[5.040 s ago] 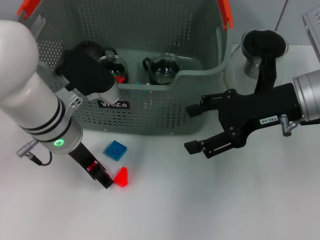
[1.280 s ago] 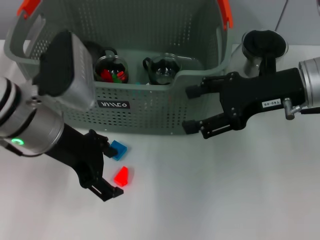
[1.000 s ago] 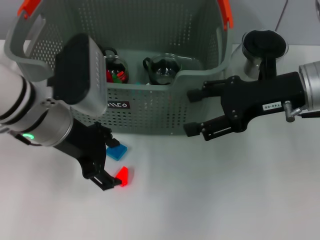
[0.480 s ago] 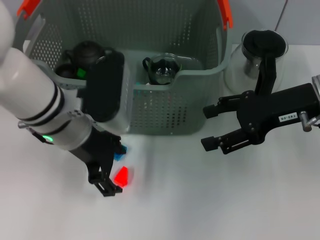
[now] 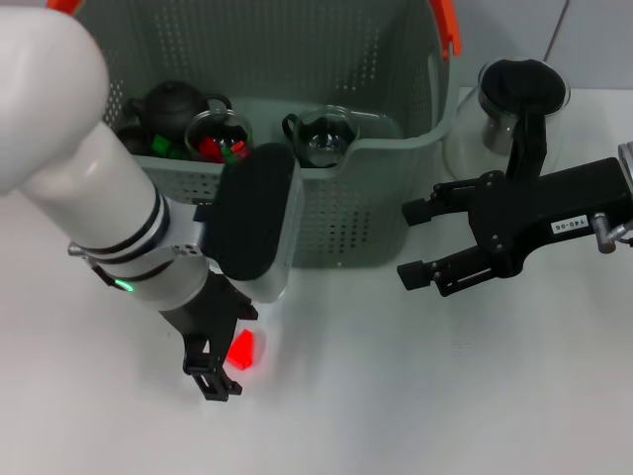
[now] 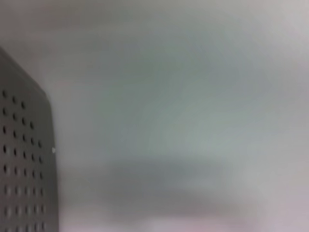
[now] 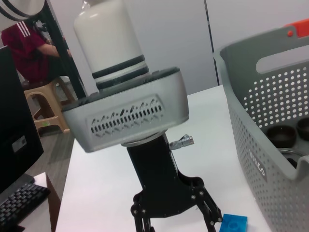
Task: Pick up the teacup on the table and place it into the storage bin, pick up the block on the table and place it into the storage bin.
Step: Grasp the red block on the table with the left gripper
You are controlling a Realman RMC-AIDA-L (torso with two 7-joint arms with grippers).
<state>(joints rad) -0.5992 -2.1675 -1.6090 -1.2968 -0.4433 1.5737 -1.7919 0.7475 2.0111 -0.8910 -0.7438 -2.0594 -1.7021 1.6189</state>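
The grey-green storage bin [image 5: 326,213] stands at the back; its wall also shows in the right wrist view [image 7: 270,140]. Inside it are two glass teacups [image 5: 220,134] [image 5: 321,134], small blocks and a dark teapot [image 5: 173,99]. A red block [image 5: 242,348] lies on the table in front of the bin. My left gripper [image 5: 213,364] points down right beside the red block, fingers spread and empty; it also shows in the right wrist view [image 7: 171,215]. A blue block [image 7: 233,224] lies next to it, hidden behind my left wrist in the head view. My right gripper [image 5: 420,242] is open and empty, right of the bin.
A glass jar with a black lid [image 5: 514,94] stands at the back right, behind my right arm. The left wrist view shows only blurred table and a piece of the bin's wall [image 6: 24,169]. My bulky left forearm [image 5: 119,228] covers the bin's front left.
My left wrist has turned and shifted right, now covering the blue block and the bin's label. The left gripper stays by the red block. The right gripper has barely moved.
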